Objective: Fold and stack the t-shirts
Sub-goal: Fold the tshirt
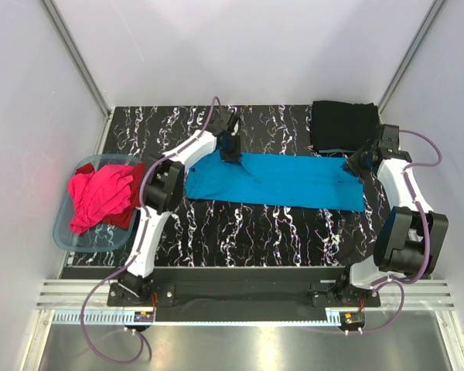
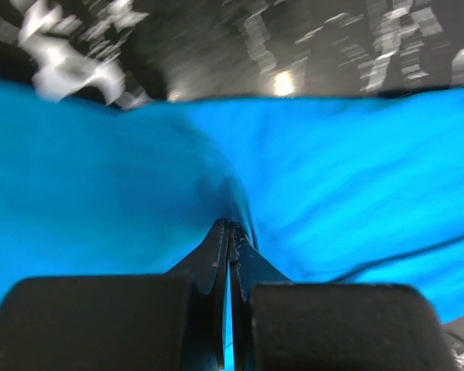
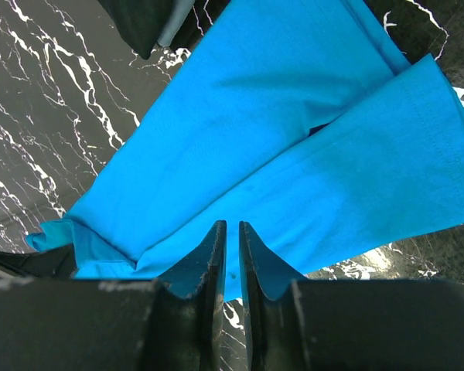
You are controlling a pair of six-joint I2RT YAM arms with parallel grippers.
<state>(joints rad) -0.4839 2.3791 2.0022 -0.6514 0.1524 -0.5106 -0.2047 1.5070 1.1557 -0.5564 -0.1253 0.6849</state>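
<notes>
Black marbled table (image 1: 255,232): a turquoise t-shirt (image 1: 294,182) lay stretched across its middle, a folded black t-shirt (image 1: 340,124) sat at the far right corner, and a tub (image 1: 66,232) at the left edge.

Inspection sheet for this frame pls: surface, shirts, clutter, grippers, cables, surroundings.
Surface: black marbled table.
Job's things: blue t-shirt stretched in a long strip mid-table; black t-shirt folded at the far right corner; pink t-shirt heaped over red t-shirt in the tub.
Clutter: translucent tub at the left edge.
Grippers: left gripper shut on the blue t-shirt's far edge; right gripper slightly open over its right end.
Cables: purple cables loop off both arms, clear of the cloth.
Surroundings: white walls; nothing else seen.
</notes>
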